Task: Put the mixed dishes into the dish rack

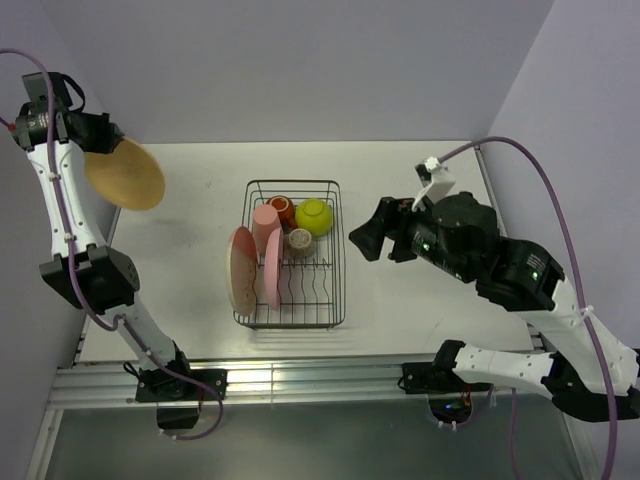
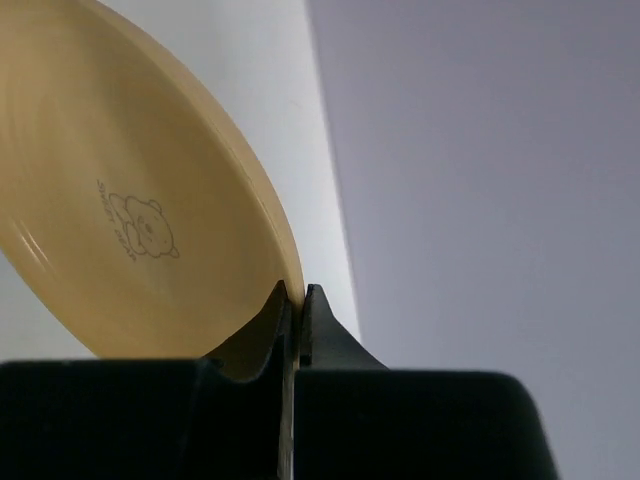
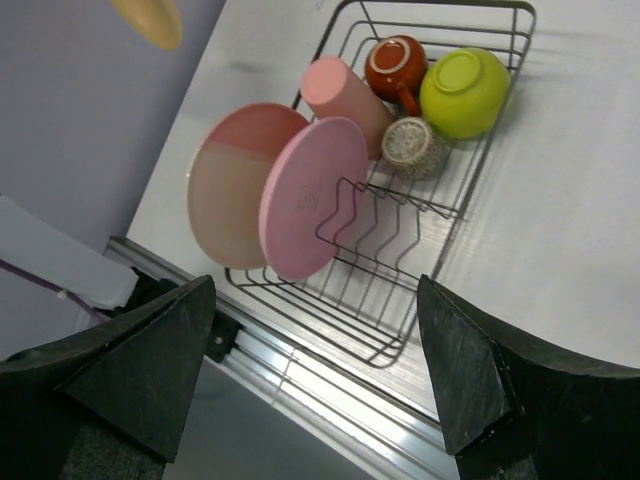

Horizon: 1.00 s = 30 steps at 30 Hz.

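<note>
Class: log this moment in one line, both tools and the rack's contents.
left tool: shut on yellow-orange plate | right tool: open, empty, beside dish rack | in rack: pink-and-cream plate, pink plate, tumbler, cup, lime-green bowl, tan bowl

I count seven plastic dishes in all.
- Plates: three. The yellow-orange round plastic plate (image 1: 125, 173) is far left, off the rack. The pink-and-cream round plastic plate (image 1: 241, 270) and the plain pink round plastic plate (image 1: 273, 268) stand on edge at the rack's near left.
- Bowls: two. The lime-green plastic bowl (image 1: 313, 216) is in the rack's far right corner, with the small tan bowl (image 1: 300, 241) just near of it.
- Cups: two, both at the far end. One is the salmon-pink plastic tumbler (image 1: 264, 222), the other the small red-orange handled cup (image 1: 281, 209).
- That makes six in the rack and one out.
- Racks: one black wire rectangular dish rack (image 1: 305, 300).
- Grippers: two, the left gripper (image 2: 295, 295) and the right gripper (image 3: 315, 370).
</note>
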Available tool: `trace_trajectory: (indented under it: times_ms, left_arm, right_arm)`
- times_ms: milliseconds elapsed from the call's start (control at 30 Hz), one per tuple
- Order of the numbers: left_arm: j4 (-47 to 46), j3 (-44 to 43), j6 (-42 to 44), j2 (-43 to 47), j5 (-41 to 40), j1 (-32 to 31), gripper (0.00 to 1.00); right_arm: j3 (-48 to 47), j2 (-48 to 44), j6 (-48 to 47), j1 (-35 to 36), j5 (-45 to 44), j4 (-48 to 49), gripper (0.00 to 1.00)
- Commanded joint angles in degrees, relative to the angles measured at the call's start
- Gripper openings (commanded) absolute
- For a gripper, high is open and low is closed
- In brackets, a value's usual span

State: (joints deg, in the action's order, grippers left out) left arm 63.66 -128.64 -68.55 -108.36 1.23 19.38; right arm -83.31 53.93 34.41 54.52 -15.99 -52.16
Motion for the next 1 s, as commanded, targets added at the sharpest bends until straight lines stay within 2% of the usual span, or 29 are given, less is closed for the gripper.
trace_trajectory:
  times_ms: [0,100,167,200,233,267,300,333,433,467,500,533,567,633,733,967]
  left_arm:
    - [-8.48,2.84,-4.28,6.89,17.27,-0.39,0.00]
    - [-19.67,11.90,-10.43,13.16,29.67,-1.44,0.00]
    - [-32.58,16.56,-13.78,16.05,37.91,-3.55,0.00]
    - [-39.16,18.84,-19.02,17.11,41.01,-5.47,0.00]
    - [-47.49,24.17,-22.81,18.26,43.48,-6.79,0.00]
    - [-64.11,26.49,-26.33,19.49,44.89,-7.85,0.00]
    - [-73.32,28.69,-33.50,20.98,46.73,-9.95,0.00]
    - [-84.46,30.80,-36.27,21.34,47.36,-11.02,0.00]
    - [-99.38,32.39,-44.63,21.43,48.51,-14.10,0.00]
    - [-108.91,32.92,-49.17,21.34,48.34,-14.71,0.00]
    - [-114.93,33.62,-51.92,21.26,47.12,-15.59,0.00]
    - [-120.64,34.67,-54.47,21.00,46.23,-15.94,0.00]
    - [-128.36,35.21,-58.32,20.99,45.36,-16.30,0.00]
    - [-133.95,37.39,-61.25,21.34,42.55,-16.83,0.00]
    - [-139.94,42.65,-64.86,23.45,38.60,-18.14,0.00]
    - [-142.41,53.57,-66.09,29.95,32.19,-22.18,0.00]
  right_arm:
    - [-6.50,6.42,-0.40,-3.10,11.10,0.66,0.89]
    - [-11.16,10.39,1.35,-8.19,19.65,0.13,0.89]
    - [-13.10,14.08,3.45,-13.01,29.49,0.74,0.89]
    - [-13.02,15.40,4.25,-14.69,33.09,1.62,0.89]
    - [-11.54,15.67,5.48,-16.36,36.78,4.84,0.89]
    - [-10.22,15.68,8.79,-19.77,44.30,7.57,0.89]
    - [-8.21,15.50,11.09,-21.55,48.03,10.47,0.89]
    - [-3.40,14.63,17.12,-23.22,55.55,18.33,0.89]
    - [7.61,11.91,28.56,-29.02,63.52,38.75,0.89]
    - [9.98,11.29,36.52,-31.04,66.58,44.28,0.89]
    - [14.44,10.50,40.60,-31.93,67.48,55.65,0.89]
    - [16.58,10.32,45.00,-32.54,68.10,61.25,0.89]
    - [18.43,10.14,53.22,-33.07,68.28,67.13,0.90]
    - [22.39,10.58,62.65,-34.04,67.15,80.99,0.90]
    - [23.63,11.98,67.79,-34.48,63.81,91.15,0.90]
    - [20.47,19.09,73.95,-34.66,58.97,102.25,0.89]
